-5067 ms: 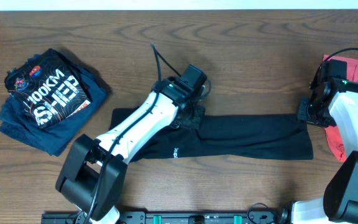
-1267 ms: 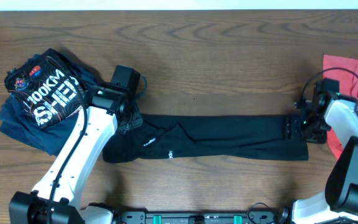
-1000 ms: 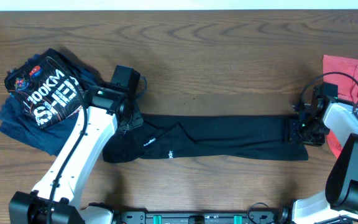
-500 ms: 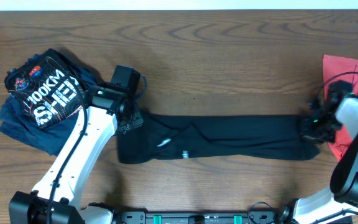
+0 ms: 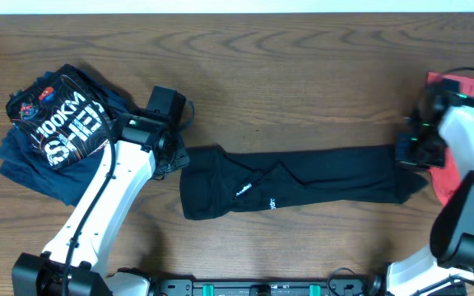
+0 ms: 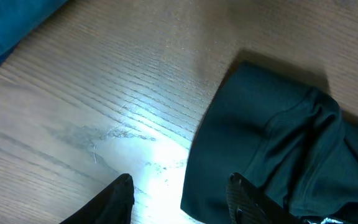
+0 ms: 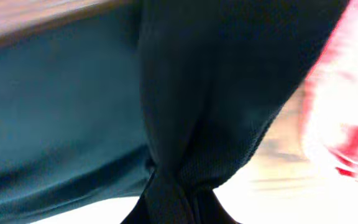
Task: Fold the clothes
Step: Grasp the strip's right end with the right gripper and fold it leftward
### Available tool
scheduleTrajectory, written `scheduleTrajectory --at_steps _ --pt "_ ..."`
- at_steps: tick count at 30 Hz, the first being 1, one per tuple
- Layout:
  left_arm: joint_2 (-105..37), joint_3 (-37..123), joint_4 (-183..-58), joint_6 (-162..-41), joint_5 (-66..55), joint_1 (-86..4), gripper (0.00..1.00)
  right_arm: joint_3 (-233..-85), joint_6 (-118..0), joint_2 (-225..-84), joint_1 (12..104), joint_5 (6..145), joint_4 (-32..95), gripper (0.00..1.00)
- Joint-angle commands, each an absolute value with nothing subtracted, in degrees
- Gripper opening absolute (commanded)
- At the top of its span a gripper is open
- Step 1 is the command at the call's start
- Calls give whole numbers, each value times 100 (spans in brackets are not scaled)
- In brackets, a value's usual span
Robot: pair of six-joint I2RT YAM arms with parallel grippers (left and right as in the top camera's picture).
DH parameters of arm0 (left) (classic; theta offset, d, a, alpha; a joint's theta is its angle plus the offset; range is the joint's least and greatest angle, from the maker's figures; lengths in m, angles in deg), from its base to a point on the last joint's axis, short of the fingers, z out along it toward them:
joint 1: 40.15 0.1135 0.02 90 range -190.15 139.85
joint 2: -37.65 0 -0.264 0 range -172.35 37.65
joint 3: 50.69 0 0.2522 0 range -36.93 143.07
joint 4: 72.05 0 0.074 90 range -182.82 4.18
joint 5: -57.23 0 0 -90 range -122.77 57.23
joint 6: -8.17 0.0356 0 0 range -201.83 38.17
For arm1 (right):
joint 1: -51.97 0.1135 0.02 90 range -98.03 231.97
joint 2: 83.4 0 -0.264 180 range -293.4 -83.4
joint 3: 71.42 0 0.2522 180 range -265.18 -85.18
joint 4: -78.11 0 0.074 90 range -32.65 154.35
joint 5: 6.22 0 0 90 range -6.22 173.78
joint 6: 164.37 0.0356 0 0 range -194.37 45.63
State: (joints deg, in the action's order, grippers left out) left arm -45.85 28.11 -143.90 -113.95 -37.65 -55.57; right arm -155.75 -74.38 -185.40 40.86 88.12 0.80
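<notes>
The black tee (image 5: 303,177) lies as a long folded strip across the table's middle, small white logo marks on its left part. My right gripper (image 5: 410,154) is shut on the tee's right end; in the right wrist view the black cloth (image 7: 185,124) is bunched between the fingers (image 7: 179,205). My left gripper (image 5: 171,164) is open just left of the tee's left end; its fingers (image 6: 179,199) straddle bare wood beside the cloth edge (image 6: 253,149). The navy "100KM" tee (image 5: 60,131) lies crumpled at far left. The red tee (image 5: 467,123) lies at the right edge, partly under my right arm.
Wooden table (image 5: 303,74) with a white edge strip along the back. The left arm's white links (image 5: 105,214) stretch from the front edge to the black tee's left end. A dark rail (image 5: 270,288) runs along the table's front.
The black tee has slid right, pulled by my right gripper, which moved right and back. The tee's left end has come away from my left gripper, which moved left and now holds nothing.
</notes>
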Motion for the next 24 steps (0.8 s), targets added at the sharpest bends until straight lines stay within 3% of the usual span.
scheduleTrajectory --at_steps 1,13,24 --pt "-4550 2894 -14408 -11360 -3791 -5522 50 -15629 -7368 -18529 4724 8808 -20 4" --pt "-4550 2894 -14408 -11360 -3791 -5522 50 -15627 -6957 -18531 6510 8783 -60 13" --pt "-4550 2894 -14405 -11362 -3791 -5522 50 -15625 -6865 -18531 7030 8781 -88 20"
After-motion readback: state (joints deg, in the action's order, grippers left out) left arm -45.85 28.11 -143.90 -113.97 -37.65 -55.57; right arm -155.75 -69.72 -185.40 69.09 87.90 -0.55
